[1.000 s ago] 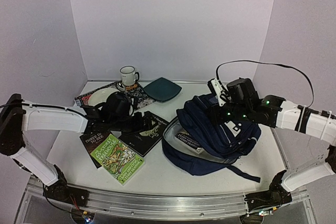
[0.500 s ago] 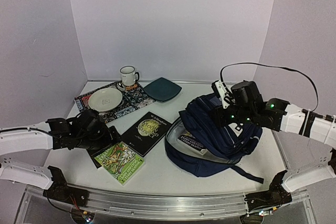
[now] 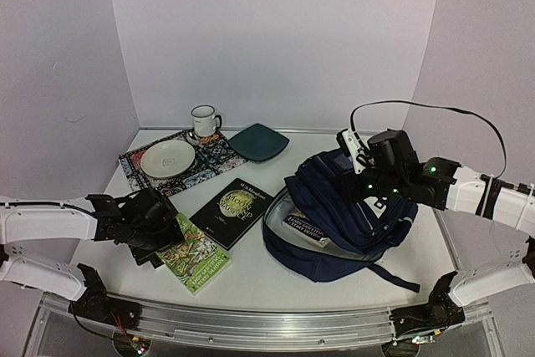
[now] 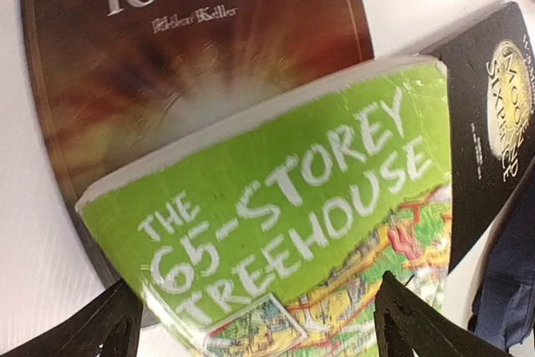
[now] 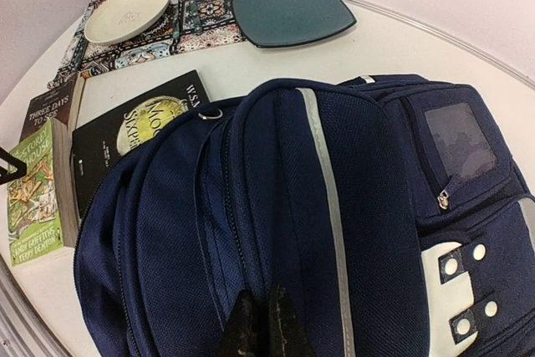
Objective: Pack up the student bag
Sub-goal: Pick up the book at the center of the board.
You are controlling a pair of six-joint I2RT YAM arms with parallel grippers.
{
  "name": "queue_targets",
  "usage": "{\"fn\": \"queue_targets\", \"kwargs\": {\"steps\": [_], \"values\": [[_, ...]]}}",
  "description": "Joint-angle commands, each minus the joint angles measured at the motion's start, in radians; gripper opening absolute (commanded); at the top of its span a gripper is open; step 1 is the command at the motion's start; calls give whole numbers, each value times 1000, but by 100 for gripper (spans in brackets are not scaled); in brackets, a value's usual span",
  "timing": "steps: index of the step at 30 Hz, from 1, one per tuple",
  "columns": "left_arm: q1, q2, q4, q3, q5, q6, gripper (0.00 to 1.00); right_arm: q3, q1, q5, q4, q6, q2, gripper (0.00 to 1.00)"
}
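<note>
Student bag (image 5: 318, 206) pinched in closed right jaws; left jaws open astride "65-Storey Treehouse" book (image 4: 276, 223)

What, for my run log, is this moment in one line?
left gripper open over green book | right gripper shut on student bag

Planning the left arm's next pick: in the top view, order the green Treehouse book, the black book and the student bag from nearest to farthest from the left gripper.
1. green Treehouse book: right at the left gripper, front left.
2. black book: just to the right, mid-table.
3. student bag: farthest, on the right side.
</note>
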Motion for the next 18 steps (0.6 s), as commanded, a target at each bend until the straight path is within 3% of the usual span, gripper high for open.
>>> {"fn": "queue_targets", "kwargs": {"steps": [1,12,18], "values": [[87,100,197,51,81,151,96,-12,-5,23,36,6,-19,0],[141,392,256,361,149,442,95,-27,-5,41,33,7,-66,0],[154,436,262,433,181,505,96,-29,-5,41,22,9,-74,0]]}}
